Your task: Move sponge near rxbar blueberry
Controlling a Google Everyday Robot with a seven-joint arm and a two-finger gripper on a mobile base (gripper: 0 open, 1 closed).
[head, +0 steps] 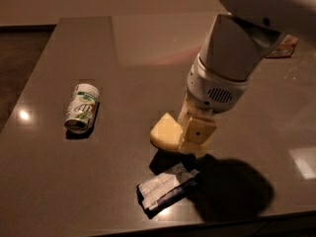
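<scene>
You are looking down on a dark grey-brown table [74,48] with a glossy top that fills nearly the whole view. A plain beige wall [98,1] runs along the top, and dark floor [19,53] shows at the upper left. The light is dim and warm. A small bright glint [22,115] sits near the table's left edge and a pale square glare [302,162] at the right. The gripper [190,139] hangs low over the table's middle, its jaws opening.
</scene>
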